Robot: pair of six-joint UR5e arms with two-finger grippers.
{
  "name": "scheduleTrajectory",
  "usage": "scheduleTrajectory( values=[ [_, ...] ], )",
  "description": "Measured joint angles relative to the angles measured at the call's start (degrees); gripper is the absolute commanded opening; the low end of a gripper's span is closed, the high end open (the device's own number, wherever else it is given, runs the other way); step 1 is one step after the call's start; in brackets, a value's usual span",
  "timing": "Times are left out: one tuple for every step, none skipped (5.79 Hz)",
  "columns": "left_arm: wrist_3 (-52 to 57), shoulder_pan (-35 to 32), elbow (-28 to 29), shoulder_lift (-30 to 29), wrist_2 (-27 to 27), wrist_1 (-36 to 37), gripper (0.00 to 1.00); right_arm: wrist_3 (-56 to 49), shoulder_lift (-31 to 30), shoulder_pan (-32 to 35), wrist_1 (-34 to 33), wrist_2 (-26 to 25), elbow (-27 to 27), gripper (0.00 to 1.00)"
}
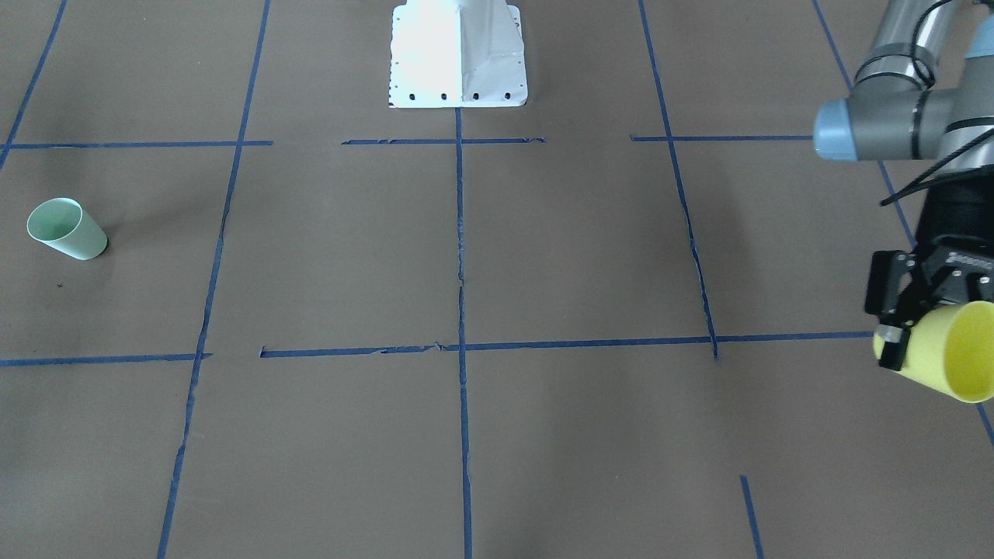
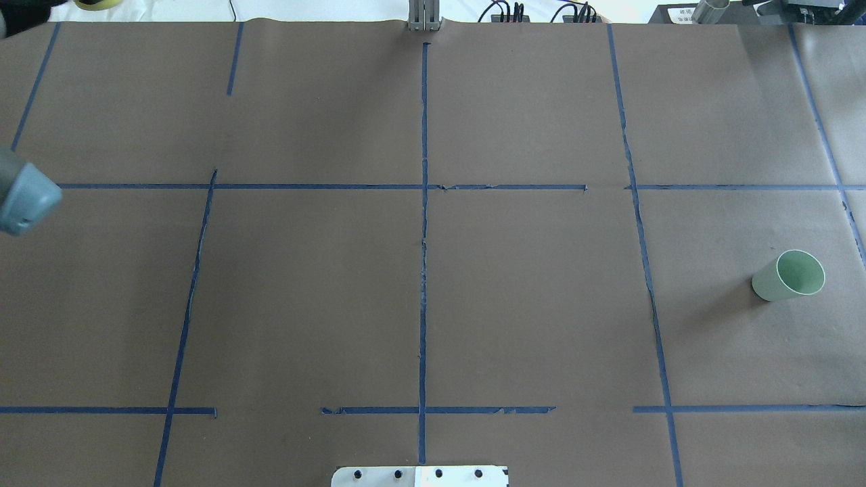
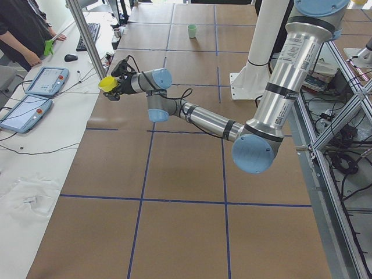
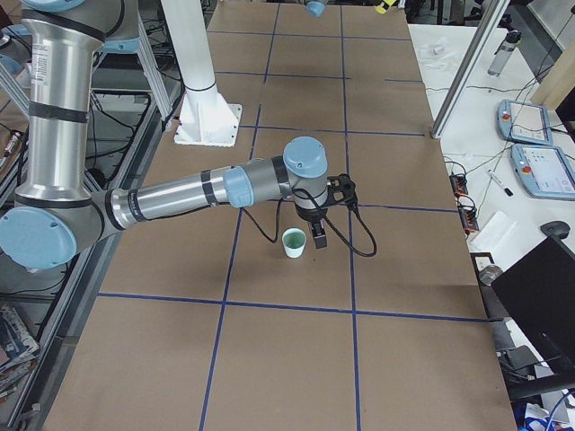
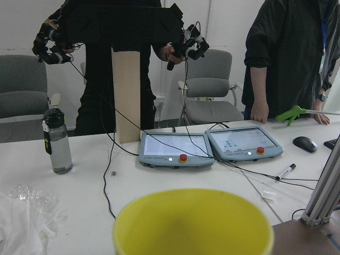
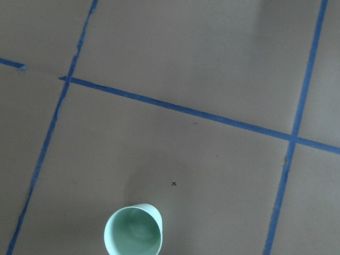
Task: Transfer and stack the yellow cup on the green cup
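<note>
The yellow cup (image 1: 951,349) is held on its side above the table's far left end, its mouth turned away from the robot. My left gripper (image 1: 905,341) is shut on it; the cup also shows in the exterior left view (image 3: 107,83) and fills the bottom of the left wrist view (image 5: 194,223). The green cup (image 1: 66,229) stands upright on the brown paper at the robot's right end (image 2: 788,276). My right gripper (image 4: 316,235) hangs just beside the green cup (image 4: 294,243); I cannot tell whether it is open or shut. The right wrist view looks down on the green cup (image 6: 133,232).
Blue tape lines grid the brown table. The white robot base (image 1: 458,54) stands at the table's middle edge. Beyond the left end are an aluminium post (image 3: 87,40), two teach pendants (image 5: 178,149), a water bottle (image 5: 57,141) and operators (image 5: 289,58).
</note>
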Motion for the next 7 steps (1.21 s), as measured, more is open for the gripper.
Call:
scheduleTrajectory(
  values=[
    [-0.4,7.8,0.2,-2.5,10.4,1.3,0.41,3.0,2.2,-1.7,0.0,1.9,-0.2,0.99],
    [-0.7,14.9,0.4,-6.1,20.9,5.3,0.41,8.3,5.6,-4.3,-0.2,1.9,-0.3,0.99],
    [-2.5,20.8,0.7,-9.9,30.0,10.8,0.41,13.9,9.3,-7.9,-0.5,1.1,-0.7,0.99],
    [-6.5,24.8,1.8,-13.6,36.5,16.4,0.41,19.7,13.3,-11.6,-0.9,0.3,-1.7,0.99],
    [-11.7,26.9,3.7,-17.4,40.1,22.1,0.41,25.1,18.3,-14.5,-2.9,-0.6,-3.0,0.99],
    [-16.1,28.4,6.4,-21.3,42.6,26.6,0.41,28.8,25.0,-16.7,-8.2,-1.7,-4.4,0.99],
    [-19.0,29.7,10.6,-25.0,44.6,28.5,0.41,30.2,31.7,-18.4,-14.6,-2.9,-6.0,0.99]
  ],
)
